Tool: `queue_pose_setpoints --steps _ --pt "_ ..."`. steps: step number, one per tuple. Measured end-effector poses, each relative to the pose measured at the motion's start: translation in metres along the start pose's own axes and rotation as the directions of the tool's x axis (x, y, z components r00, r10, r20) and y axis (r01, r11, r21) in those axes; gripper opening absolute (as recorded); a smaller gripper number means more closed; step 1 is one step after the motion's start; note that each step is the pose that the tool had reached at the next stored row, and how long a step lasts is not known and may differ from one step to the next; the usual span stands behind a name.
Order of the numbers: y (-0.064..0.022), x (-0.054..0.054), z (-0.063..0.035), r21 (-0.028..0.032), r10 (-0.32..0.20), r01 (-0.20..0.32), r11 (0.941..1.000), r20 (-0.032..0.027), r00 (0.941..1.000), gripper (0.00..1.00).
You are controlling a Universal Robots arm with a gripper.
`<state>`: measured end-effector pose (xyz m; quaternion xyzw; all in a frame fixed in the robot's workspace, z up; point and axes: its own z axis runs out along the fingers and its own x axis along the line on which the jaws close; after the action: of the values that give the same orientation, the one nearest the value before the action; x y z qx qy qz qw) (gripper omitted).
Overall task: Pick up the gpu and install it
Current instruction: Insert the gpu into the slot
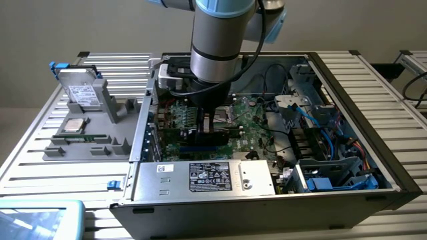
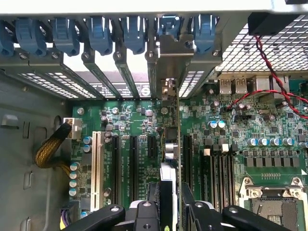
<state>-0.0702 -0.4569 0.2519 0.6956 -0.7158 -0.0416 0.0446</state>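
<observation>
The gpu (image 2: 172,147) stands on edge over the green motherboard (image 2: 134,120) inside the open computer case (image 1: 373,150). Its silver end bracket (image 2: 175,55) lies against the rear slot openings, under a blue latch. My gripper (image 2: 171,214) is shut on the card's near end, one black finger on each face. In the exterior view the gripper (image 1: 208,129) reaches straight down into the case, and the gpu (image 1: 175,134) shows as a dark strip at its tip. I cannot tell how deep the card sits in the slot.
Black expansion slots (image 2: 117,163) and a white one (image 2: 95,163) lie beside the card. A CPU socket (image 2: 272,207), red and black wires (image 2: 269,72) and a yellow cable bundle (image 2: 50,149) are close by. A power supply (image 1: 210,176) fills the case's front. A grey tray (image 1: 87,145) holds a hard drive (image 1: 83,92).
</observation>
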Motion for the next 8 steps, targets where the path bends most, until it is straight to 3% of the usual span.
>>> queue_pose_setpoints --steps 8 --pt "-0.0002 0.0 0.002 0.0 0.0 0.0 1.0 -0.0003 1.0 0.29"
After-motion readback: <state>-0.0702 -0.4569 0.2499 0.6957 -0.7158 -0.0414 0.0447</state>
